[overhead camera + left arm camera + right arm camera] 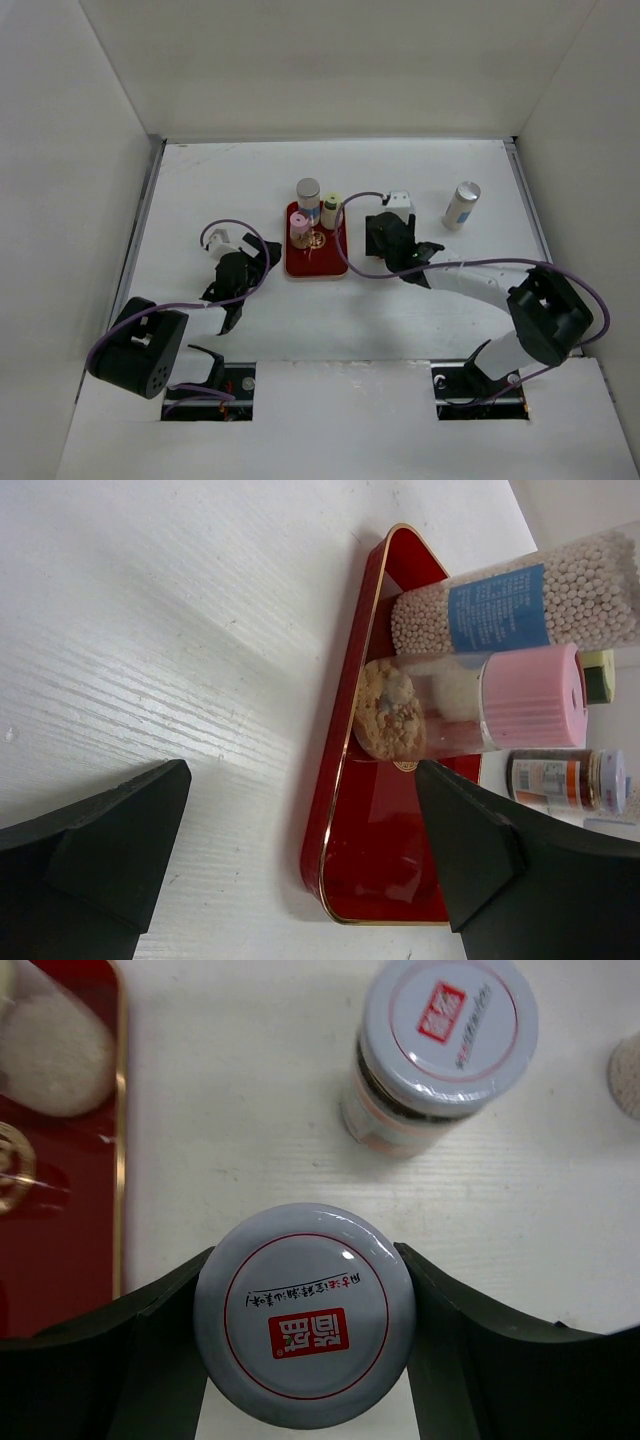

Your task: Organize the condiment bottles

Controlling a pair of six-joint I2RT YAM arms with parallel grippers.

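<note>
My right gripper [305,1310] is shut on a jar with a blue-grey lid and red logo [305,1300], held above the table right of the red tray [60,1210]; in the top view the gripper [388,240] hides it. A second like jar [440,1050] stands just beyond it. On the tray [315,265] stand a grey-capped blue-labelled bottle [308,195], a yellowish-capped bottle [331,210] and a pink-capped bottle [299,228]. A silver-capped bottle [461,205] stands far right. My left gripper [240,270] is open and empty, left of the tray.
The left wrist view shows the tray's near corner [345,810], the pink-capped bottle [480,705], the blue-labelled bottle [520,605] and a jar [565,778] beyond them. White walls enclose the table on three sides.
</note>
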